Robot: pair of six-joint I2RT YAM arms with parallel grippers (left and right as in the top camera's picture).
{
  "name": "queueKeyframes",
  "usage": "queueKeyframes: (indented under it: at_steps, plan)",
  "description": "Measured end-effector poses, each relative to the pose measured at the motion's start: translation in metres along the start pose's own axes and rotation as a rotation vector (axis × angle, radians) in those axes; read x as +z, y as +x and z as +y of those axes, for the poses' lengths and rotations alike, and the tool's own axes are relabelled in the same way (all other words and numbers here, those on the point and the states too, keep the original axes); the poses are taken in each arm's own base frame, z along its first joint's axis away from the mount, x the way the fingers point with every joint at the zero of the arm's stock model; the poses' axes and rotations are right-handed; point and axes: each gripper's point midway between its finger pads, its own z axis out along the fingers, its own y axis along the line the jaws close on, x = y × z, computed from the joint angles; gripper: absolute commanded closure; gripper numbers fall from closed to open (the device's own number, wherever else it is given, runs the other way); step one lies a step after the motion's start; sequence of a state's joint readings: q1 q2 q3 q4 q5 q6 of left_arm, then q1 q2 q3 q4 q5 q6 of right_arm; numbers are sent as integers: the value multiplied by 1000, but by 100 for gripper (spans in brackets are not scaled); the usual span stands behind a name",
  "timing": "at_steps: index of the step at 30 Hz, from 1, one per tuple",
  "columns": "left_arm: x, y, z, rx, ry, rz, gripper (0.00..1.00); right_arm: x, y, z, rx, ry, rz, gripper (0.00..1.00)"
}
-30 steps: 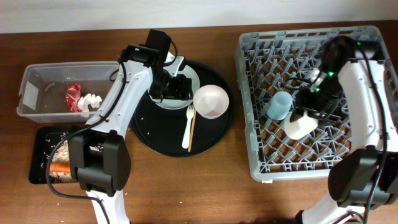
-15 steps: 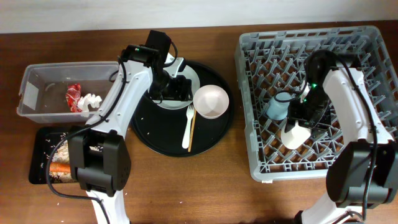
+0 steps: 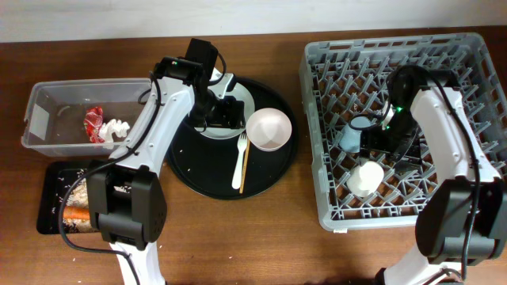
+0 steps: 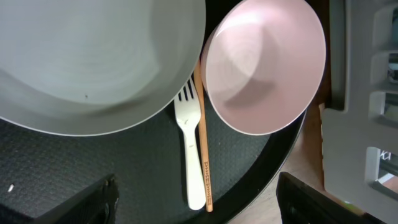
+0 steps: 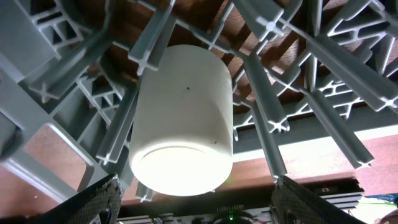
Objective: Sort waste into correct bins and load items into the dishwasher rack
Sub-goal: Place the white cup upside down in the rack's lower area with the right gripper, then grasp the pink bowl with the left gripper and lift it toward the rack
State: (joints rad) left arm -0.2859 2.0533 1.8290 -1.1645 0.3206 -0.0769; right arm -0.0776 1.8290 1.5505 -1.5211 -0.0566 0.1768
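The red wrapper point(image 3: 94, 123) and white paper point(image 3: 117, 127) are kept in the clear tub point(image 3: 63, 95), the light blue cup point(image 3: 350, 136) and small white cup point(image 3: 365, 180) in the dishwasher rack point(image 3: 317, 158). The small white cup, gripped earlier, has been released by the right pincer point(image 5: 199, 208), now spread like the left pincer point(image 4: 198, 202).

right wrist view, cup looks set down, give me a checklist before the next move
1. right gripper open, clear of small white cup: ok
2. small white cup resting among dishwasher rack pegs: ok
3. small white cup seated steadily: cannot tell
4. left gripper open above round black tray: ok
5. plate, bowl, fork, chopstick loaded: not ok, all on round black tray
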Motion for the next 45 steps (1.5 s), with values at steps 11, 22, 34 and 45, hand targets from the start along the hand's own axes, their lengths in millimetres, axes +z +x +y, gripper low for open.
queueKeyframes:
  at_steps: [11,22,34,45]
  plan:
    - [6,18,-9,7,-75,64,16,-185,55,61,-237,-182,-541,15]
    - [36,-25,-38,11,-164,-118,25,-94,83,32,-200,-94,-422,11]
    - [106,-24,-8,-22,-224,-37,68,-93,82,30,-204,-77,-422,1]
    - [92,-36,-15,-20,-216,-66,84,-92,83,29,-203,-76,-417,1]
